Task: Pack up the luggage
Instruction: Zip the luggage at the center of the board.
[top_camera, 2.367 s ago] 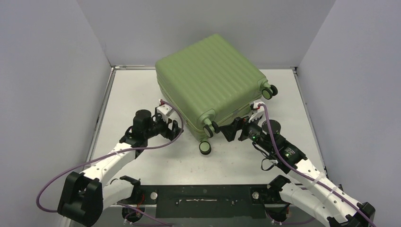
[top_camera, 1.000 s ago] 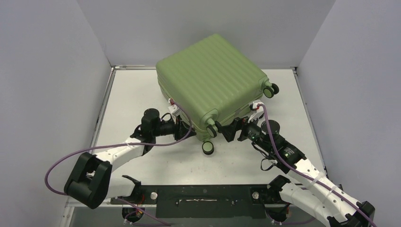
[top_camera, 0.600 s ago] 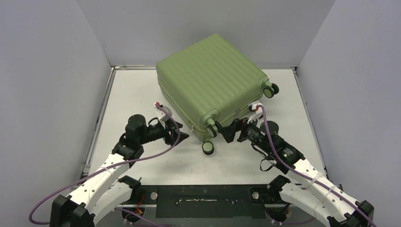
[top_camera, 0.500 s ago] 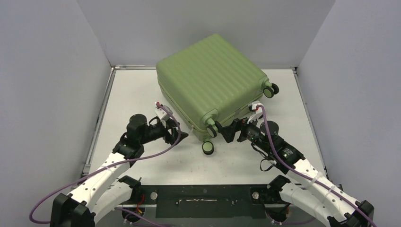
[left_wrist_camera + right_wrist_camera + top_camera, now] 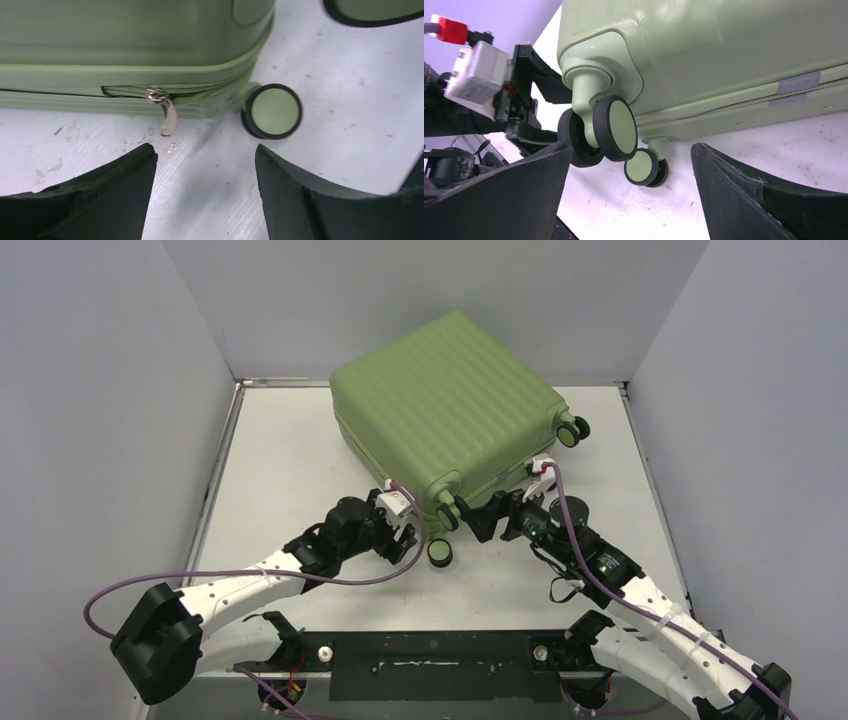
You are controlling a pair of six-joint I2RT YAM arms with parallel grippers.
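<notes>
text: none readable | luggage [image 5: 445,405] shell: no legible brand or label | numbers: none readable | signs: none readable

Both arms reach low over the table. The left arm [image 5: 250,585] stretches from its base toward 2 o'clock, forearm nearly flat, wrist bent slightly. The left gripper [image 5: 202,155] points the same way, jaws parted, fingers [image 5: 100,195] black with tips level. The right arm [image 5: 640,600] stretches toward 10 o'clock. The right gripper [image 5: 631,150] has its jaws spread wide. The grippers face each other, near but apart, the left one at 9 o'clock of the right.
</notes>
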